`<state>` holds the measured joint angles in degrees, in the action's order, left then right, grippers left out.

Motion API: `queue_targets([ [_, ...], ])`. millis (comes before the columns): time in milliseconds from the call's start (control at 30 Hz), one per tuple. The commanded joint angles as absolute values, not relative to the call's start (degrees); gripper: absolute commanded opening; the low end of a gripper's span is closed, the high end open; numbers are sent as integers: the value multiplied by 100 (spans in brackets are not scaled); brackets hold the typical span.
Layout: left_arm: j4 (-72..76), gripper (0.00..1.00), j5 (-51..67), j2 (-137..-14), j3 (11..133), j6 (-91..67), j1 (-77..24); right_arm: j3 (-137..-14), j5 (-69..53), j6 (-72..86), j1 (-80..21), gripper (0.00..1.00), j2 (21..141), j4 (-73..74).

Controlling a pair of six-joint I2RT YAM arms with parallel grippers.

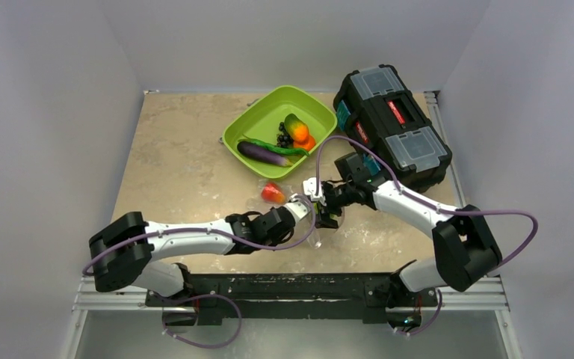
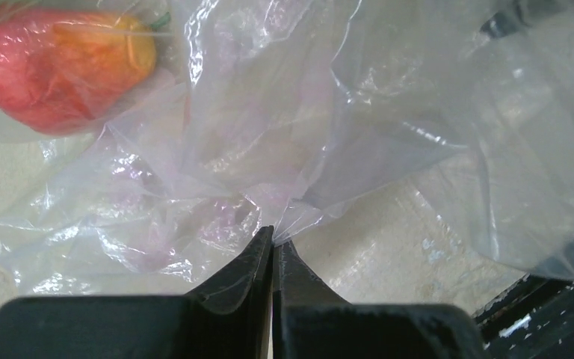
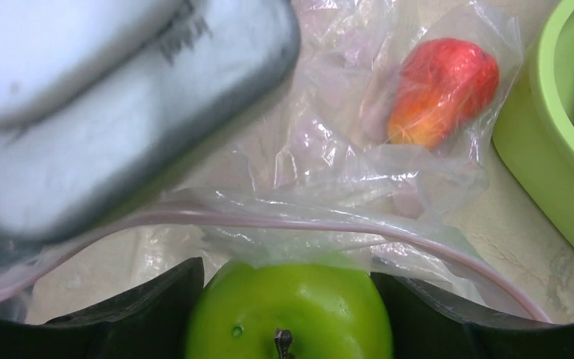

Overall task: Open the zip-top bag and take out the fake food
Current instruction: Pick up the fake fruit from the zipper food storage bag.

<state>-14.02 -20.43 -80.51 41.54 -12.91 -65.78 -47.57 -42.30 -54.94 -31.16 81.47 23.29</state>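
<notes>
The clear zip-top bag (image 1: 303,196) lies crumpled on the table in front of the tray. My left gripper (image 2: 275,238) is shut on a fold of the bag's plastic (image 2: 306,134). My right gripper (image 3: 288,303) is shut on a glossy green fruit (image 3: 288,314) at the bag's mouth, just below the pink zip strip (image 3: 306,223). A red-orange fruit (image 3: 441,90) sits inside the bag, and the left wrist view also shows this red-orange fruit (image 2: 52,67). The eggplant (image 1: 263,153), orange (image 1: 297,129), grapes (image 1: 284,137) and green pod (image 1: 288,150) lie in the tray.
The lime-green tray (image 1: 269,112) stands at the back centre, its wall (image 3: 545,149) close to the bag on the right. A black toolbox (image 1: 392,123) sits at the back right, beside my right arm. The two grippers are close together mid-table.
</notes>
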Motion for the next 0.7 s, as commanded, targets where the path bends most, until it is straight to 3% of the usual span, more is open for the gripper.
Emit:
queue_targets([
  [0,-1792,0,-2271,-7702,4052,-1523,-6601,-4984,-4588,-5456,-3008,7,7947,2306],
  [667,-2002,0,-2333,-7301,3735,-2010,-6590,-5100,-4941,-5556,-2725,6,7655,2741],
])
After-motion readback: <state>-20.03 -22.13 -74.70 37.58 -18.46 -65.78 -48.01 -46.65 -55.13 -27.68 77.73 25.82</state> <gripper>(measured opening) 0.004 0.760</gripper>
